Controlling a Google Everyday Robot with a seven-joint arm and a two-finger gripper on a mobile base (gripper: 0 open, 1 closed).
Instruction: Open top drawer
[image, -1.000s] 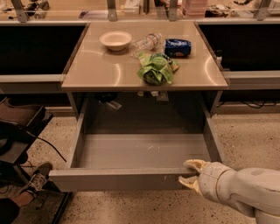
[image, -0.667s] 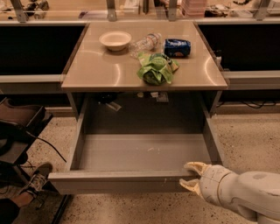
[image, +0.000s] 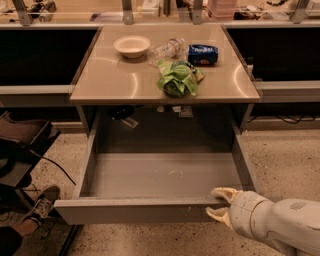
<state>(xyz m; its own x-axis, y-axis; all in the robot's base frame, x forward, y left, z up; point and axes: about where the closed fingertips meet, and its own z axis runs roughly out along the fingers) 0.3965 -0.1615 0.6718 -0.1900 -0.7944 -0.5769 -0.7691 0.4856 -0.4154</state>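
At the far left a sneaker (image: 44, 201) rests on the speckled floor (image: 285, 160), with a black cable (image: 56, 166) curving down past a dark piece of furniture above it. Next comes the top drawer (image: 135, 211), which stands wide open beneath the beige table (image: 110, 80). Its grey front panel lies nearest the camera, and its flat grey tray is bare apart from a few small items at the back.

On the tabletop, a shallow white bowl (image: 131, 46) sits toward the back left. Just to its right a clear plastic bottle (image: 166, 49) lies on its side. In front of the bottle is a crumpled green bag (image: 177, 79) (what it contains cannot be read), and behind the bag, to the right, lies a blue packet (image: 202, 54).

At the lower right the gripper (image: 220, 203) sits at the right end of the drawer's front panel. Its pale fingers (image: 226, 192) are closed, one above the panel's top rim and the other low against the outer face. The pincer looks clenched rather than released. The white padded arm (image: 280, 225) runs off the bottom right corner.
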